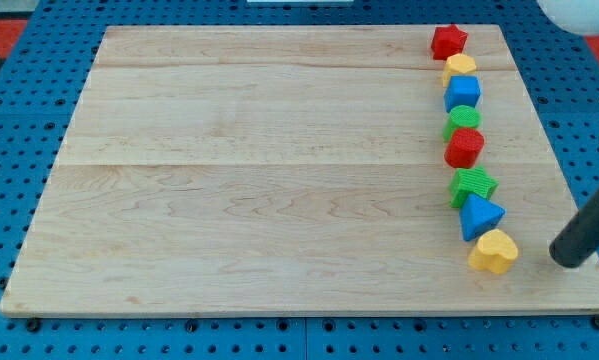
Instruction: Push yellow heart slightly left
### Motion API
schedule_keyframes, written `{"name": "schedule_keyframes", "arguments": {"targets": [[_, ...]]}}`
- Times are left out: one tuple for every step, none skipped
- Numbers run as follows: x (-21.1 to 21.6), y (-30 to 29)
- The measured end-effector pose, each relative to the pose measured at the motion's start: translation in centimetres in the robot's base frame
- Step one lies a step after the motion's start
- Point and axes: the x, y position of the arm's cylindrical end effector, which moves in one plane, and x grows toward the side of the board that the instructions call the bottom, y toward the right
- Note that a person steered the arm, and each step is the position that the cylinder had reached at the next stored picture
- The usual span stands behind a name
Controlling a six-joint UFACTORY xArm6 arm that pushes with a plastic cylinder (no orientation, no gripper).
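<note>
1. Scanning from the view's left, we see the wooden board (259,170) bare until a column of blocks near its right edge.
2. Top to bottom: red block (448,41), yellow block (460,67), blue cube (462,93), green block (463,120), red block (464,147), green star (473,185), blue triangle (479,216).
3. At the column's bottom sits the yellow heart (493,251) — touching the triangle.
4. Our tip (571,256) rests right of the heart, near but apart — we carry no claw, only a rod.

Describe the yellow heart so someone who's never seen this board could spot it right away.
Find the wooden board and the column of blocks along the view's right. The yellow heart is the bottom block, just below the blue triangle, with my tip to its right. The other yellow block sits near the top.
</note>
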Motion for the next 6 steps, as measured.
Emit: {"name": "schedule_keyframes", "arguments": {"targets": [[-1.5,-2.9],[-3.9,-6.7],[-2.4,-5.0],[-0.9,-1.5],[0.2,-5.7],[0.8,-9.6]]}}
